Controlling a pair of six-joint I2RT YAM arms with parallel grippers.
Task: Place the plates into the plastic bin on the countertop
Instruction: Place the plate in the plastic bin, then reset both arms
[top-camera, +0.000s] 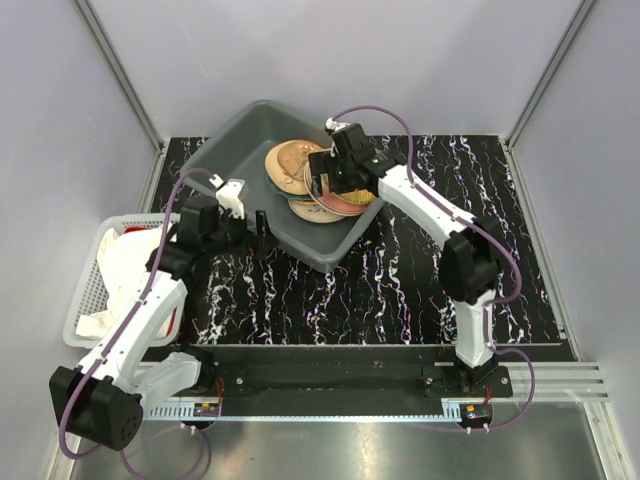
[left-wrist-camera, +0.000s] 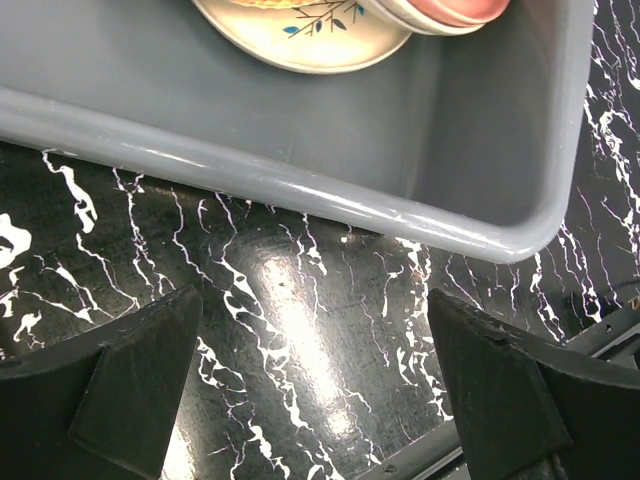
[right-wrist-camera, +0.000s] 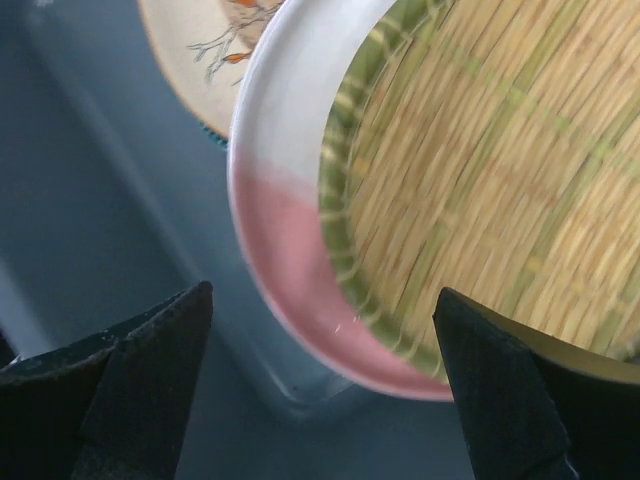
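The grey plastic bin stands angled at the back left of the black veined countertop. Several plates lie stacked inside it: an orange one, a peach one with leaf sprigs and a cream-and-pink one with a woven, green-rimmed plate resting in it. My right gripper hangs open just above that pile, holding nothing. My left gripper is open over bare countertop, just outside the bin's near wall.
A white mesh basket with cloth sits at the left edge beside the left arm. A black mounting rail runs along the near edge. Pale walls close in the back and both sides.
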